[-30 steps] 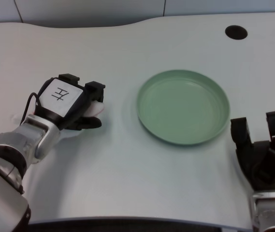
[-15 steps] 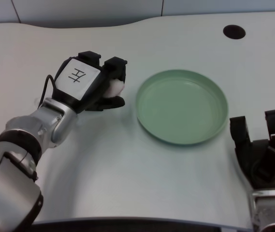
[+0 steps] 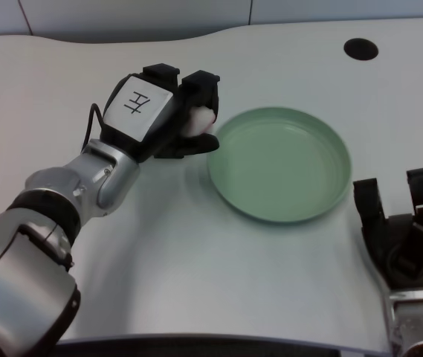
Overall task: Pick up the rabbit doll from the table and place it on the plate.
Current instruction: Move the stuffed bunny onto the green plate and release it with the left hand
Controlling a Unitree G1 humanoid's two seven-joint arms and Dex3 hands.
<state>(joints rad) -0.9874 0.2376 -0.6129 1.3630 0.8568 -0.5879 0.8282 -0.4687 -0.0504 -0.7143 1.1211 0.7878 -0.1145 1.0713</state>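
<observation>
Although only a small pale patch of the rabbit doll (image 3: 198,119) shows between the dark fingers, it is plainly held in the left hand (image 3: 159,115), whose fingers are wrapped closed around it from the side. The doll sits just to the left of the green plate (image 3: 279,163), right at the plate's far-left rim and not yet over its hollow; it is lifted clear off the tabletop (image 3: 196,253). Judging by what little is visible, the doll looks like a small stuffed toy: probably light, soft and squashy, with nothing about it that would break. A soft body like that tends to give under the fingers, so a grip around its fattest part, the trunk or head, seems safer than one on an ear or limb, which could slip out or let it dangle. Too hard a squeeze matters little, but too loose a one could drop it short of the plate. Farther right of the plate, the right hand (image 3: 408,238) rests near the tabletop's front edge with its fingers pointing up. Beyond the plate, toward the back, a dark round hole (image 3: 363,49) marks the tabletop.
</observation>
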